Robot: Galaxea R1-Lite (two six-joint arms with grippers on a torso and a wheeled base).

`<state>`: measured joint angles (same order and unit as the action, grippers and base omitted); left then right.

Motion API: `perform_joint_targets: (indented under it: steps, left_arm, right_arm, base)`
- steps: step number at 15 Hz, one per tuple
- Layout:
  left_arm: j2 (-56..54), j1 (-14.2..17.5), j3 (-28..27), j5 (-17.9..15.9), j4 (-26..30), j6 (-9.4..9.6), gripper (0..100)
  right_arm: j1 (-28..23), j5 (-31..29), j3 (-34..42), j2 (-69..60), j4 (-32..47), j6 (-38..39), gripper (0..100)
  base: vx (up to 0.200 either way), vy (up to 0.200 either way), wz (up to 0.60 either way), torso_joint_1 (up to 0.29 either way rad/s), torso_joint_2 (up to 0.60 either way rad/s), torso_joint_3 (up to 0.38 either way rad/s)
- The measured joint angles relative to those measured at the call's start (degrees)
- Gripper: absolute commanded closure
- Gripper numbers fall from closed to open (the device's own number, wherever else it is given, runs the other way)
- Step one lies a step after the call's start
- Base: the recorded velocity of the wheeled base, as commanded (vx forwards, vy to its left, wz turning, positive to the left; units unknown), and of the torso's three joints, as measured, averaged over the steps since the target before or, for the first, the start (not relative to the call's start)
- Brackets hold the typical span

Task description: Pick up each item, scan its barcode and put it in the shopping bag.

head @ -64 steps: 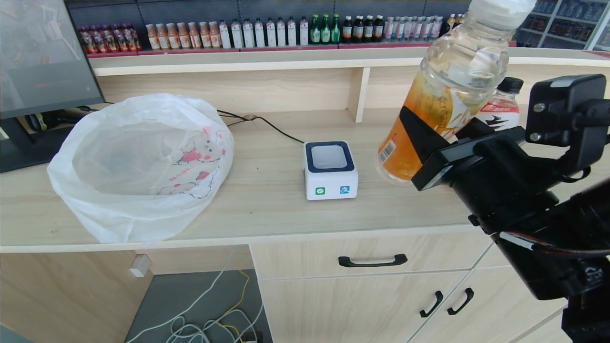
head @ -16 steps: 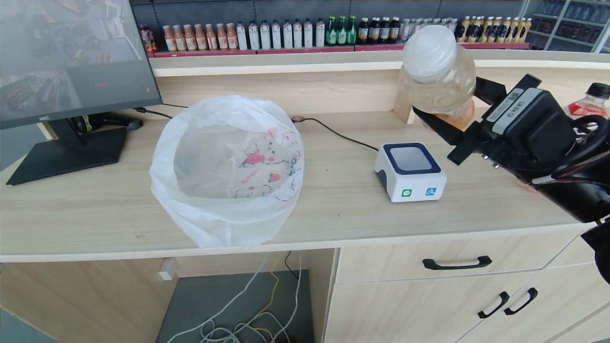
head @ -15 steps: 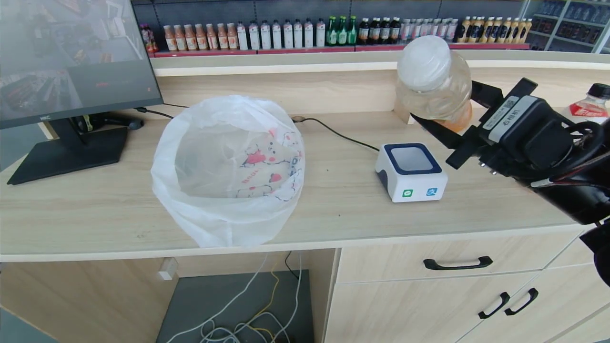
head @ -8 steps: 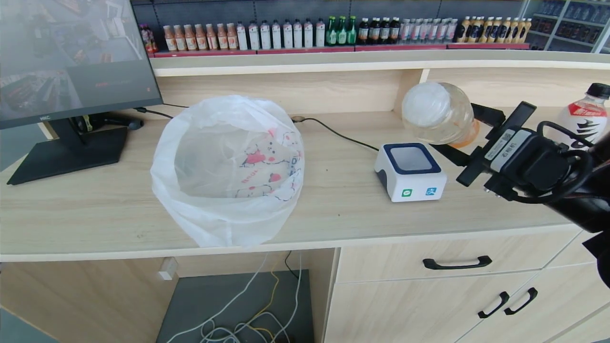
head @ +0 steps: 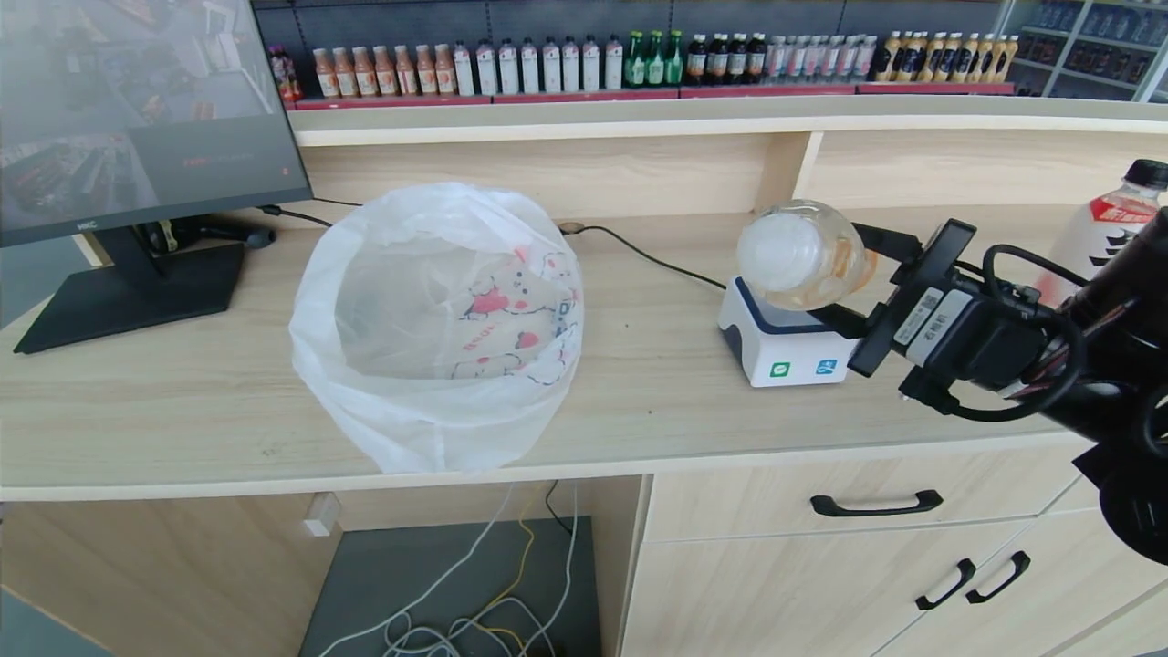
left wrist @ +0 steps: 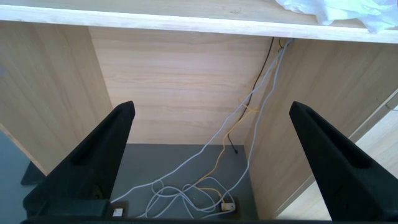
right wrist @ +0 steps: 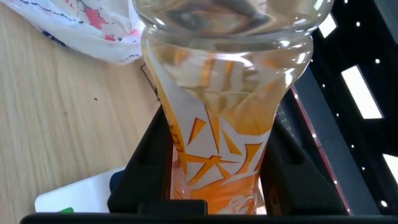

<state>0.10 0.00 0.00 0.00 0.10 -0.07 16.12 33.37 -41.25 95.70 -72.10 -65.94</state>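
Light wood checkout counter (head: 639,401), drinks shelf (head: 639,59) along the back wall at 12 o'clock, monitor (head: 137,100) at 10 o'clock.

- Orange drink bottle (head: 803,255): off the counter, lying nearly level directly over the barcode scanner (head: 780,351), white cap end toward the camera. Right gripper (head: 862,281) is clamped on it. One black finger sits at the bottle's 2 o'clock side, the other passes under it at 5 o'clock.
- Right wrist view: both fingers press the labelled waist of the bottle (right wrist: 217,143).
- Right arm enters from 4 o'clock, wrist roughly level, gripper aimed toward 10 o'clock.
- Shopping bag (head: 411,429): white plastic, mouth open, standing at 9 o'clock of the scanner, well apart from the bottle.
- Left gripper (left wrist: 211,112): fingers spread wide, held in front of the counter edge, higher than the top, and facing the recess with loose cables (left wrist: 249,124).
- Hidden: bottle covers most of the scanner's window. Its barcode and base cannot be made out. A second bottle (head: 1109,237) at 3 o'clock is partly behind the arm.
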Motion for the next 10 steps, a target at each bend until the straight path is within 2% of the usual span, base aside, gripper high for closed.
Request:
perform_joint_targets:
  steps: [5,10]
  left_arm:
    - [0.0,0.02,0.0,0.0,0.0,0.0,0]
    - [0.0,0.0,0.0,0.0,0.0,0.0,0]
  right_arm:
    - [-1.24,0.46,0.05,1.77,-0.18,-1.37,100]
    - [-1.87,0.46,0.13,3.58,-3.64,-0.95,100]
  base:
    - [0.0,0.0,0.0,0.0,0.0,0.0]
    - [0.0,0.0,0.0,0.0,0.0,0.0]
